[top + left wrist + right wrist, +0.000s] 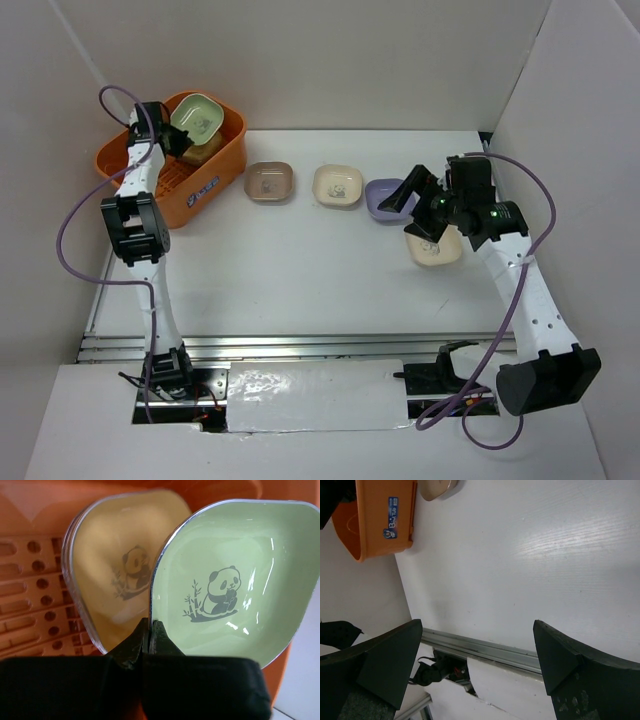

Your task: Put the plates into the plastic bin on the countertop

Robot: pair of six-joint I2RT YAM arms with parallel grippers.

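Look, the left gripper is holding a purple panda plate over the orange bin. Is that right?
Not quite. The plate pinched by the left gripper is green, not purple, as the left wrist view shows. The rest is right: it has a panda on it, and it is held over the orange bin.

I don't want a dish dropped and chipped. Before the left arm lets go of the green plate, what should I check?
1. Grip: the left gripper pinches the green plate by its rim: ok.
2. Position: the green plate sits within the outline of the orange bin in the top view: ok.
3. Neighbour: the yellow plate leans in the bin beside it; whether they touch: cannot tell.
4. Plate's height above the slotted bottom: cannot tell.
5. Other arm: the right gripper is open and far from the bin: ok.
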